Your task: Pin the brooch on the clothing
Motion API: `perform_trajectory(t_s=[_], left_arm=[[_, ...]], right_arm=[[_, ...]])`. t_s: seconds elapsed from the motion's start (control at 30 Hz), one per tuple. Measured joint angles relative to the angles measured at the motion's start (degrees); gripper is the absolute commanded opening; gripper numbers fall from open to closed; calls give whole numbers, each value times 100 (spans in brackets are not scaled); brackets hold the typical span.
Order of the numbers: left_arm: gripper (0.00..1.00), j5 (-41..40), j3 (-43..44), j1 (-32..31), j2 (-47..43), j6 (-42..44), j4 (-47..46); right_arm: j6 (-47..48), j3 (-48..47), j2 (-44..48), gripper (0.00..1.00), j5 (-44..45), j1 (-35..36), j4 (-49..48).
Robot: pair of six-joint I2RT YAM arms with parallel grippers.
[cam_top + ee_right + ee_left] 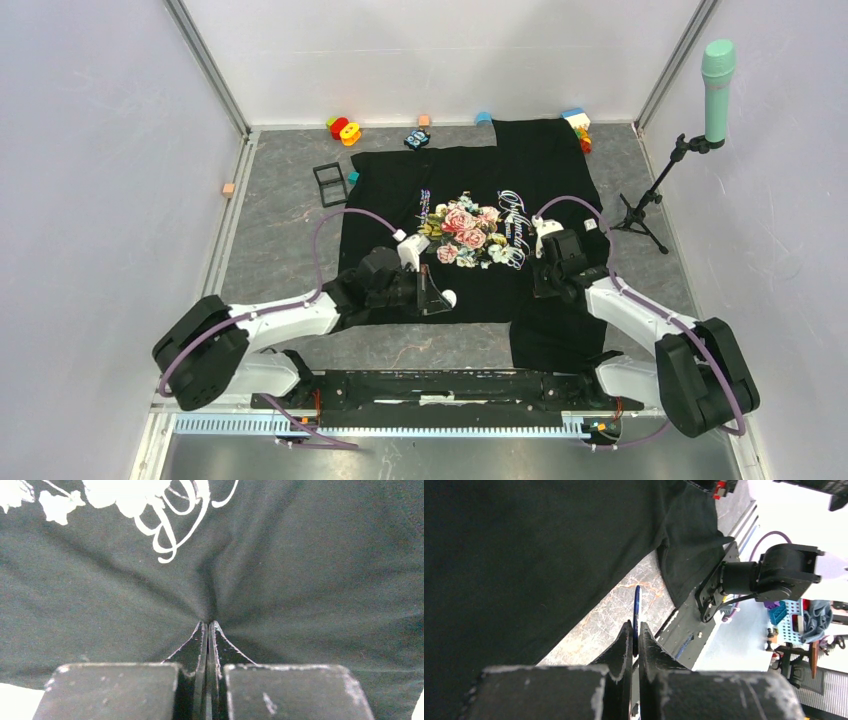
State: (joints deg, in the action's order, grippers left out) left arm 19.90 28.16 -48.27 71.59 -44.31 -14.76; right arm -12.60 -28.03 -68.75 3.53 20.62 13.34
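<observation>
Left gripper (pixel 634 635): jaws clamped on blue brooch (pixel 637 605), held edge-on and upright. Black shirt (pixel 524 555) fills left and top. Grey marbled table (pixel 594 625) lies beneath.

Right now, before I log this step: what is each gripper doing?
Left gripper: closed on the brooch.
Right gripper: closed, pinching the T-shirt.

Grey marbled table (pixel 280 230), and the black T-shirt (pixel 540 180) sprawls across its middle. Off the shirt's far-left corner lies a black square frame (pixel 329 183), with a teal cube (pixel 353 177) between them. Orange cube (pixel 229 189) at the left edge, red-and-yellow toys (pixel 344 129) along the far edge, a tripod stand (pixel 640 215) on the right.
</observation>
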Motion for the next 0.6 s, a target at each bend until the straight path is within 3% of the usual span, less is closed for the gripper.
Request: perform_trajectory(t_s=[0.1,0.17,0.2,0.27,0.4,0.6], left_arm=[[2,-173,192,-173,358,-4,22],[2,-260,435,-317,693,-22,11],[2,-299,551,-376,837,-26,2],[2,-345,848,-492,1182,-55,-35],[2,-354,1473,-649,1886,-133,-142],[2,-363,2177,-793,2632,-280,-256]], right_arm=[[-2,50,68,0,-2,0,-44],[-7,90,120,14,-7,0,-63],[-17,107,140,27,-9,0,-76],[-39,131,192,37,-35,0,-85],[-57,197,442,42,-52,2,-79],[-63,424,1075,39,37,7,-76]])
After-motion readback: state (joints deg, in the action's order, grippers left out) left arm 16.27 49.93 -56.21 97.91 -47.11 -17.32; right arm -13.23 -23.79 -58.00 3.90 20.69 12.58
